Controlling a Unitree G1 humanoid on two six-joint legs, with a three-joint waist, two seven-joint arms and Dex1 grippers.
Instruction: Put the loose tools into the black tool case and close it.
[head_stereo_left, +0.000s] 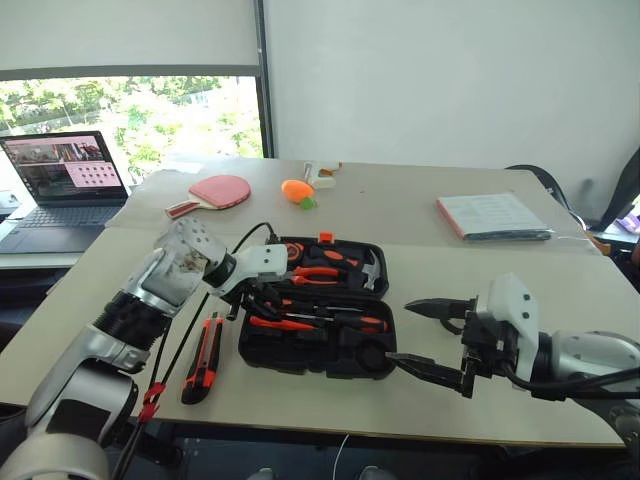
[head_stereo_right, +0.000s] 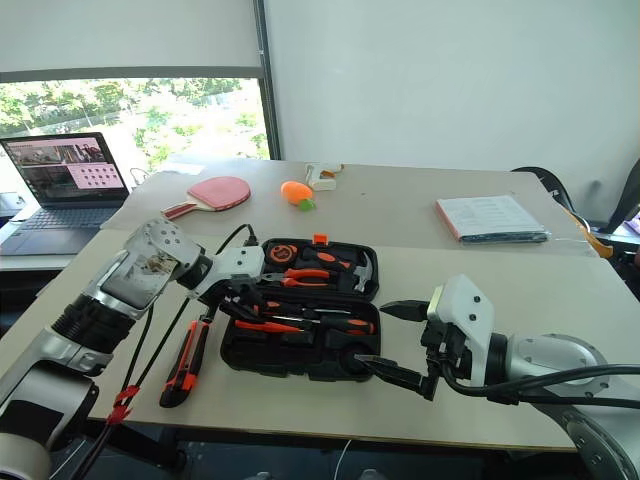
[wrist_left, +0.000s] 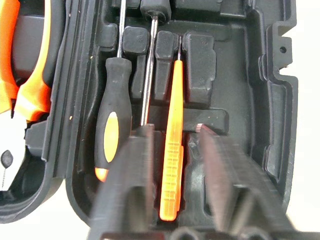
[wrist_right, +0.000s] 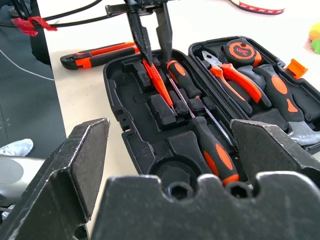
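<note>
The black tool case (head_stereo_left: 318, 310) lies open on the table (head_stereo_left: 520, 290), its lid half toward twelve o'clock, with the two black-and-orange screwdrivers (wrist_right: 212, 145) and the slim all-orange screwdriver (wrist_left: 172, 145) already in their slots. What is left outside is the utility knife (head_stereo_left: 202, 357), on the table just beside the case's nine o'clock edge, its long axis running roughly twelve to six, parallel to that edge.

The left end effector (wrist_left: 172, 150) hangs over the case's near-left slots, pointing steeply down; its fingers (wrist_left: 130, 170) stand either side of the orange screwdriver's handle with a narrow gap, and whether they press on it cannot be told. From there the knife lies toward about eight o'clock, near, so the left arm is by far the closer one; the left forearm reaches in from seven o'clock, wrist bent inward.

The right end effector (head_stereo_left: 432, 339) stands wide open, empty, just off the case's three o'clock corner, pointing toward nine o'clock, nearly level, the whole case between it and the knife
</note>
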